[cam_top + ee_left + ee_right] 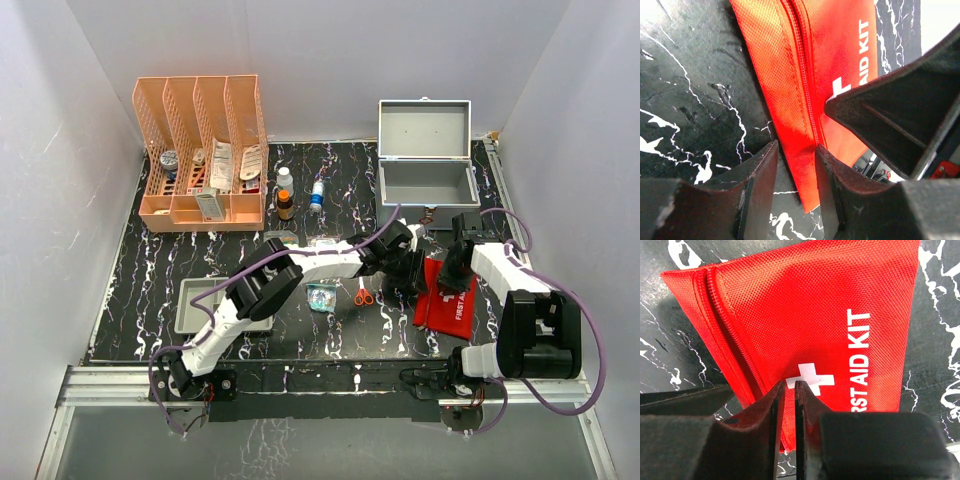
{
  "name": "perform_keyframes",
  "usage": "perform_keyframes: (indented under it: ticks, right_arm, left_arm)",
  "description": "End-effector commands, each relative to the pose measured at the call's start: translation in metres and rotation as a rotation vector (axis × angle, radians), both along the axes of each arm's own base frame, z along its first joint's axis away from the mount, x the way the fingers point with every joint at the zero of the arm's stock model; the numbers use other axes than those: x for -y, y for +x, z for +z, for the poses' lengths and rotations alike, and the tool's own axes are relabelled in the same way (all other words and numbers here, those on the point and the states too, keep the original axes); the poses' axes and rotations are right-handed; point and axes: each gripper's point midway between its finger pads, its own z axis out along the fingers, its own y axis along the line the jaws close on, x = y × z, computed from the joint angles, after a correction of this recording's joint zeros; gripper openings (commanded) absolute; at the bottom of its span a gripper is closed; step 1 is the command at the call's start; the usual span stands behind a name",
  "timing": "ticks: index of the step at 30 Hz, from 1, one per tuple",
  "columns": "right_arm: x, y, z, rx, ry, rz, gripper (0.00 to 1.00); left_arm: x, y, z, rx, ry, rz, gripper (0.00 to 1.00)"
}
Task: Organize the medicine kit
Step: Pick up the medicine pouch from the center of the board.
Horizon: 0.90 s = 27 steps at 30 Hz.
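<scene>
Pouch (450, 312) lies flat on the table (130, 270), front right, just before the right arm. Left gripper (796, 147): jaws narrowly parted, the pouch's zip-side corner lying between them without filling the gap. Right gripper (790, 385): jaws closed to a thin slit on the white cross, fabric showing in the slit.

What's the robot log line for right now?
left tool: open, straddling red pouch edge | right tool: slightly open over pouch | case: open
</scene>
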Motion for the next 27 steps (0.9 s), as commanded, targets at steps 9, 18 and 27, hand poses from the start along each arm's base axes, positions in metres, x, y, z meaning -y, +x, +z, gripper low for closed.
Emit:
perform_keyframes:
  ticks: [9,18,27]
  right_arm:
    - [-0.024,0.011,-0.013,0.009,0.12,-0.017,0.4]
    - [-0.035,0.003,-0.029,-0.081,0.033,0.042,0.36]
    - [-0.046,0.003,-0.039,-0.142,-0.069,0.098,0.0]
  left_arm:
    - [-0.104,-0.033,-0.097,-0.08,0.389,-0.057,0.4]
    - [-0.112,-0.018,-0.084,-0.063,0.374,-0.035,0.36]
    - [-0.137,-0.004,-0.066,-0.033,0.37,-0.013,0.34]
